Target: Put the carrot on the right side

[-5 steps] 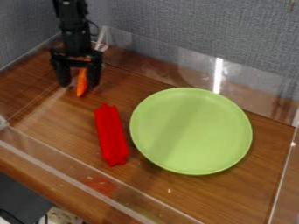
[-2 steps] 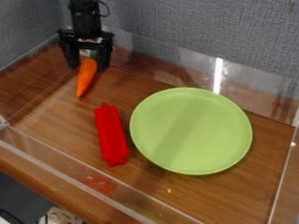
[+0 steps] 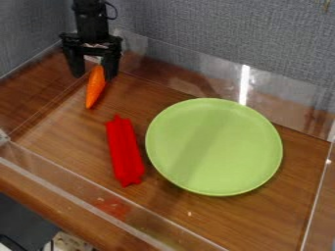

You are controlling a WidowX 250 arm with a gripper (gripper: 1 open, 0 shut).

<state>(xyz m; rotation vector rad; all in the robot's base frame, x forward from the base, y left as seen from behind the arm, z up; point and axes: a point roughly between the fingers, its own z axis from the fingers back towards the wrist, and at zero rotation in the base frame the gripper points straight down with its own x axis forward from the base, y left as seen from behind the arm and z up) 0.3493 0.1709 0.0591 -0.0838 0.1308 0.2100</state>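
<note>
The carrot (image 3: 94,90) lies on the table (image 3: 53,118) — green plate (image 3: 214,145) holds nothing.

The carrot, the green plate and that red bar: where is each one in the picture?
carrot (image 3: 94,90): camera view, middle of its orange body.
green plate (image 3: 214,146): camera view, bare centre of the dish.
red bar (image 3: 123,150): camera view, midway along its ridged length.

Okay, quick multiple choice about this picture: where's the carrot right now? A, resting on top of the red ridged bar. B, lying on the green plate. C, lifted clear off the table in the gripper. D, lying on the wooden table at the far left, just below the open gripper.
D: the carrot lies on the wooden table, just below the open gripper, apart from the green plate and the red ridged bar.
</note>
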